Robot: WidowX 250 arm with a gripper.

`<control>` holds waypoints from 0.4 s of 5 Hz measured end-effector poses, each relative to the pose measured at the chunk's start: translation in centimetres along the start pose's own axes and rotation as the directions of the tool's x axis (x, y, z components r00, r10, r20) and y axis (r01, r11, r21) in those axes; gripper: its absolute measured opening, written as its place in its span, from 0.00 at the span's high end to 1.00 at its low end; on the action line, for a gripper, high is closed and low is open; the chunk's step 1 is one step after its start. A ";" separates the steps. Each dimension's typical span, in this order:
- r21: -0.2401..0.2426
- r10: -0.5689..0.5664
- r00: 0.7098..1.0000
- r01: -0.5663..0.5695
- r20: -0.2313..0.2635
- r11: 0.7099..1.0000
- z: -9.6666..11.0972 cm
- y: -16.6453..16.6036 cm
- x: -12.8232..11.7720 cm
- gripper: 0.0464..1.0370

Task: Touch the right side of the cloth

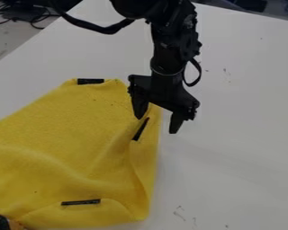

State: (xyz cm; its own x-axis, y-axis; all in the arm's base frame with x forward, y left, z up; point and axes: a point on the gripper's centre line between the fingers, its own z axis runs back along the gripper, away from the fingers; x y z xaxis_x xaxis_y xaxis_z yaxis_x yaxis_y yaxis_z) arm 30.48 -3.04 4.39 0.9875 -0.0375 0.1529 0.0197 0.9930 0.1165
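Cloth: The yellow cloth (62, 139) lies on the white table (242, 103), on the left side of the view. Part of it runs past the left edge of the view. It has soft bumps and wrinkles, and a long crease runs down near its right side.

Black strips: Three little dark strips are on the cloth. The top strip (90, 81) is at the far edge. The side strip (141, 129) sits near the right edge and leans at a slant. The bottom strip (81, 202) lies almost flat across, close to the near edge.

Gripper: The black gripper (156, 125) points down at the right edge of the cloth. Its two fingers are spread wide, with nothing pinched between them. One finger is over the cloth, right by the top end of the side strip. The other is past the cloth's edge, over the white table. I cannot tell if a fingertip touches the cloth.

Arm: The black arm (167, 49) comes in from the top.

Table marks: Small dark scratches (180, 213) are near the bottom, to the right of the cloth.

Wires: Thin wires (35, 20) lie in the top left corner, beyond the table.
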 end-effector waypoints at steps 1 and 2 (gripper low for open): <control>-0.007 0.005 0.999 -0.005 0.042 1.000 0.8 0.1 0.2 0.04; -0.030 0.007 0.998 -0.005 0.065 1.000 1.5 -0.1 0.5 0.04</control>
